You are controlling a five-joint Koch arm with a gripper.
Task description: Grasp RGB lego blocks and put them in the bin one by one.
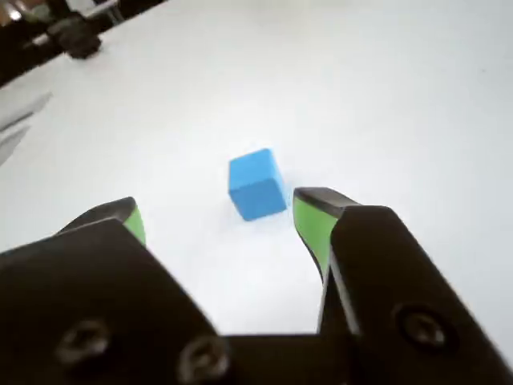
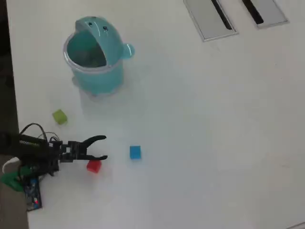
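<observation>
In the overhead view the teal bin [image 2: 95, 76] stands at the upper left with its domed lid tipped back. On the white table lie a yellow-green block [image 2: 59, 116], a red block [image 2: 94, 166] and a blue block [image 2: 135, 152]. My gripper [image 2: 102, 148] reaches in from the left edge, open and empty, with the red block just below its lower finger and the blue block a short way to its right. The wrist view shows the blue block [image 1: 256, 184] just ahead of my gripper [image 1: 215, 208], close to the right green-padded fingertip [image 1: 309, 220].
Two flat grey panels [image 2: 209, 19] with dark slots lie at the top right of the overhead view. The arm's base and wiring [image 2: 26, 183] sit at the lower left table edge. A dark object [image 1: 76, 40] lies at the wrist view's top left.
</observation>
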